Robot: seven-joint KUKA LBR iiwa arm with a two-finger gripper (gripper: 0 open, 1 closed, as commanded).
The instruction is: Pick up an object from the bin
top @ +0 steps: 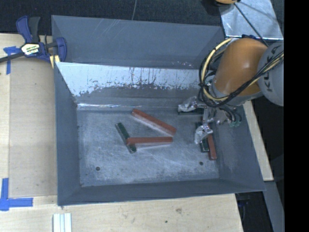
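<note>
My gripper (194, 121) hangs low over the right side of the bin floor, open, with nothing between its fingers. One metal fingertip (186, 108) points left near the back wall and the other fingertip (202, 134) sits lower down. Just below that lower fingertip, a short red-brown bar (212, 150) lies against the right wall with a small dark green piece (204, 144) beside it. To the gripper's left a longer red-brown bar (153, 122) lies slanted on the floor.
Mid-floor, another red-brown bar (149, 140) lies level, its left end meeting a dark green bar (125, 137). The arm's orange cover and cables crowd the bin's right wall. Bare floor spreads to the left and front.
</note>
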